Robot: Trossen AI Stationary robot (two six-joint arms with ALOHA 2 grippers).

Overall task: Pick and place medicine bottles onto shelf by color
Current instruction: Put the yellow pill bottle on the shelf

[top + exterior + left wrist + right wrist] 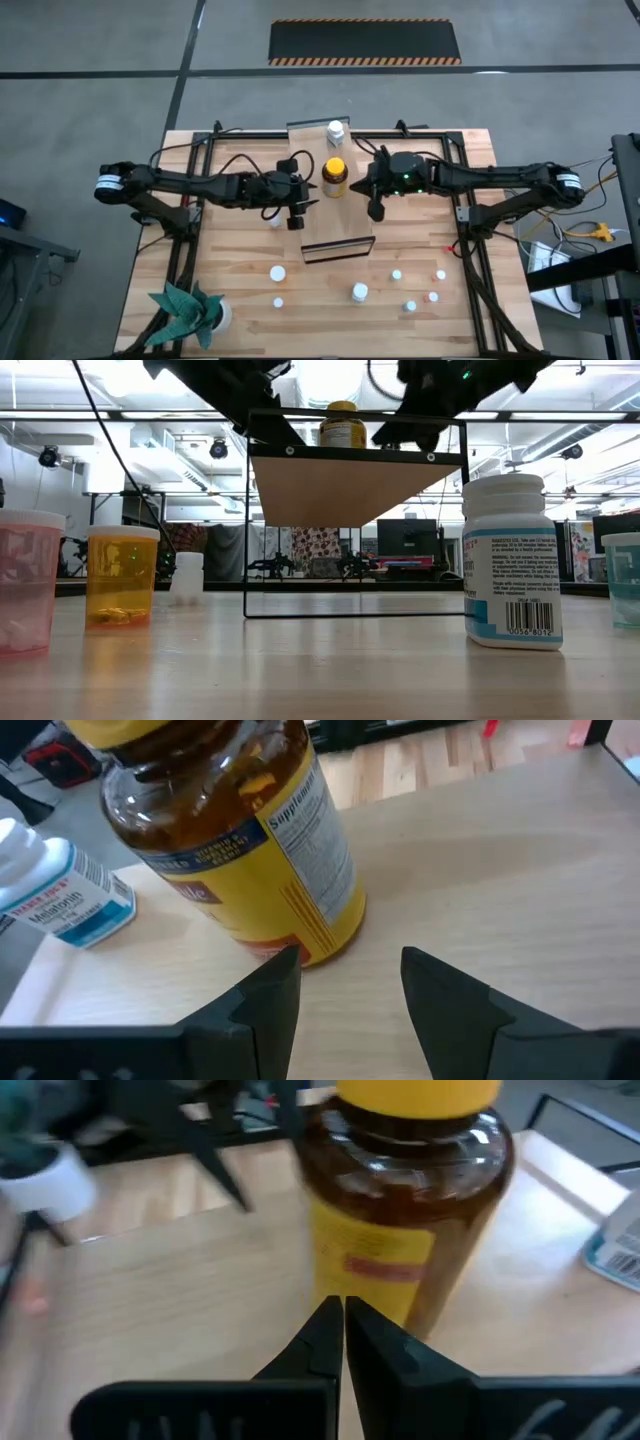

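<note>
Two on shelf (312, 133) so far: big amber bottle (335, 177) & white bottle (335, 130). Approx. eight small bottles (359, 292) left on table (470, 320). Left gripper (345, 982) apart, empty, beside amber one. Right gripper (343, 1323) pinched closed, empty, close by.

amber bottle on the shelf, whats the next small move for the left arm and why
Probably back the left gripper away from the amber bottle: its fingers stand open and empty just short of the bottle, which stands upright on the shelf. The right gripper, shut, points at its other side.
</note>
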